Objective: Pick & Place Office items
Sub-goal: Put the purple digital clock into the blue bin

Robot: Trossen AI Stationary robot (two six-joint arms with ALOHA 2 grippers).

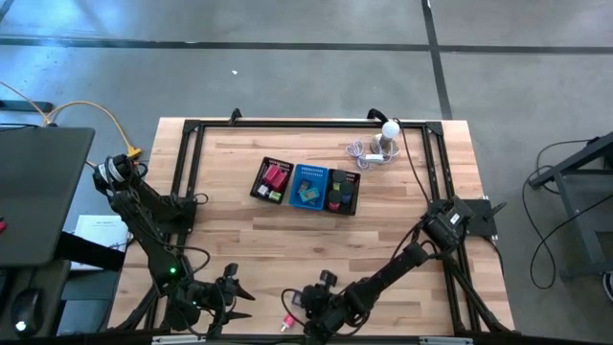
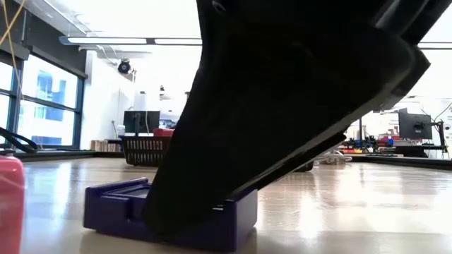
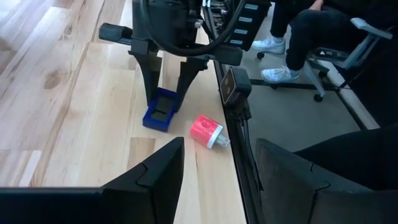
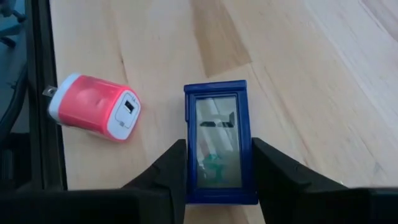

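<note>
My right hand (image 4: 214, 180) clamps its fingers against the blue box (image 4: 219, 140) lying on the surface's near edge; pink plug (image 4: 93, 107) lies beside, unpicked. Left hand (image 3: 217, 168) waits apart. Tray (image 1: 305, 187) already holds several items.

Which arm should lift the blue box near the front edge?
Right. The right gripper already has a finger on each side of the blue box, down at the table. The left gripper hangs open, off to the side. The pink plug lies loose beside the box.
</note>
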